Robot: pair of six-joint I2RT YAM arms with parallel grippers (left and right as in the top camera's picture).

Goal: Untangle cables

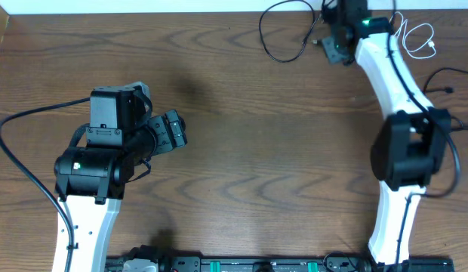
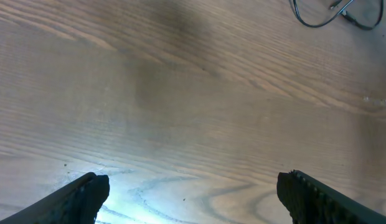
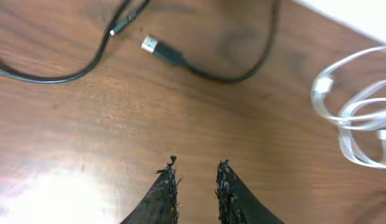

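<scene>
Right tool [image 3: 197,165], its arm stretched far across the surface [image 3: 87,130], hangs slightly parted and empty near the plug [image 3: 157,46] of a black cable [image 3: 233,76]; left tool [image 2: 193,179] is wide released.

A brown wood-grain table [image 1: 249,151] lies under the left gripper [image 1: 181,130] and right gripper [image 1: 328,45], with a white strip [image 1: 143,6] just beyond the right one and a black rail [image 1: 241,264] with green parts behind both.

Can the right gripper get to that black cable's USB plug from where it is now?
Probably yes: the right gripper is empty, jaws slightly apart, and only bare table lies between it and the USB plug.
</scene>
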